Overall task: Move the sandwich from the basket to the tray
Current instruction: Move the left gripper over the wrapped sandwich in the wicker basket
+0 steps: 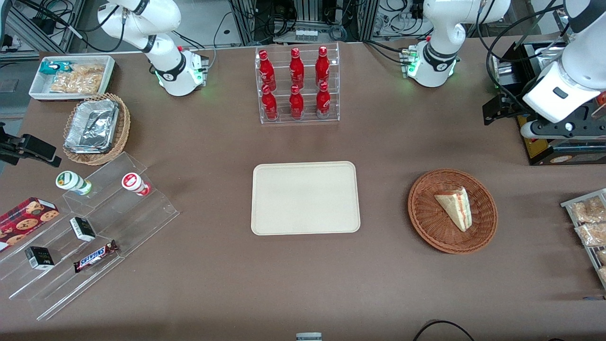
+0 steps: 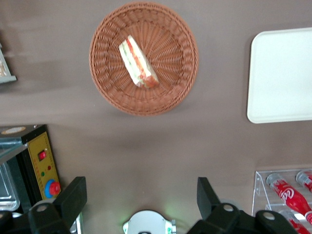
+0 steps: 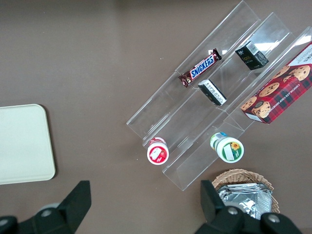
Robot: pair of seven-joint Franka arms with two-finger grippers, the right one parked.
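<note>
A brown table (image 1: pixel 303 284) fills the scene, and the biggest thing lying flat on it is the cream tray (image 1: pixel 305 198), bare, near the middle. Farther from the front camera than the tray stands a clear rack (image 1: pixel 297 85) holding six red bottles (image 1: pixel 296 71) in two rows. Toward the parked arm's end lies a clear stepped stand (image 1: pixel 90 232) with a chocolate bar (image 1: pixel 96 255), two small dark boxes and two round cups on its steps, and a red cookie box (image 1: pixel 26 220) on its back step. Farther from the front camera than the stand sits a tan wicker basket (image 1: pixel 97 129) with foil containers (image 1: pixel 92 124) in it, and farther still a white bin (image 1: pixel 71 76) of bagged snacks. Toward the working arm's end of the table, well apart from the tray, sits the round reddish-brown basket (image 1: pixel 452 210). The sandwich (image 1: pixel 455 207) lies inside it, a pale wedge resting on its side with red and green layers showing along its cut edge, touching only the wicker. The left arm's gripper (image 2: pixel 141 202) hangs high above the table, farther from the front camera than the basket and near a black box with a yellow button panel (image 2: pixel 43 168). Its two dark fingers (image 2: pixel 73 197) stand wide apart with nothing between them, and the basket with the sandwich shows plainly under the wrist camera.
</note>
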